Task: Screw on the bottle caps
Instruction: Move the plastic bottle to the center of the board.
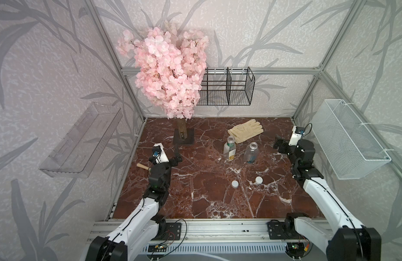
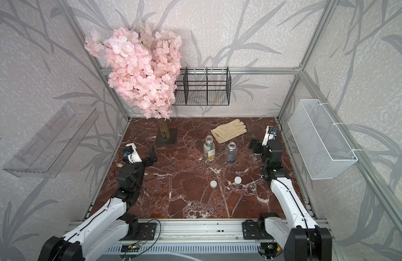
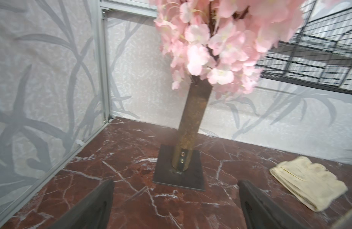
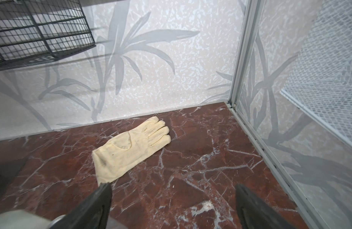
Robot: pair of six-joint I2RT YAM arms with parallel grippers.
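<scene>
1. The left hand (image 1: pixel 177 153) hovers near the 9 o'clock edge of the surface (image 1: pixel 206 203). Its jaws are spread fully and there is nothing between them. Its wrist view looks towards the tree base (image 3: pixel 179 174).
2. The right hand (image 1: pixel 278 143) is out at 2 o'clock, equally wide open and holding nothing. Its wrist view faces the glove (image 4: pixel 131 146).
3. The green-banded bottle (image 1: pixel 229 149) and the blue-labelled bottle (image 1: pixel 251 152) stand upright with bare necks. They are side by side but apart, at about 1 o'clock from the centre, with the glove just behind them.
4. The inner cap (image 1: pixel 235 184) and the outer cap (image 1: pixel 259 180) lie at about 4 o'clock, apart from each other and well apart from the bottles. No step of the task looks done yet.
5. Risk: the bottles look empty and light, so a hand that brushes one could tip it over. If the other hand does not steady a bottle, it may spin with the cap instead of taking the thread.
6. Risk: the caps are low and small on a slick-looking surface. Jaws that close off-centre could push a cap away.
7. Risk: I cannot tell which way up the caps lie. One with its open side up would need flipping, and a cap set on tilted could cross-thread.
8. Risk: a finger reaching in from 12 o'clock could snag the glove.
</scene>
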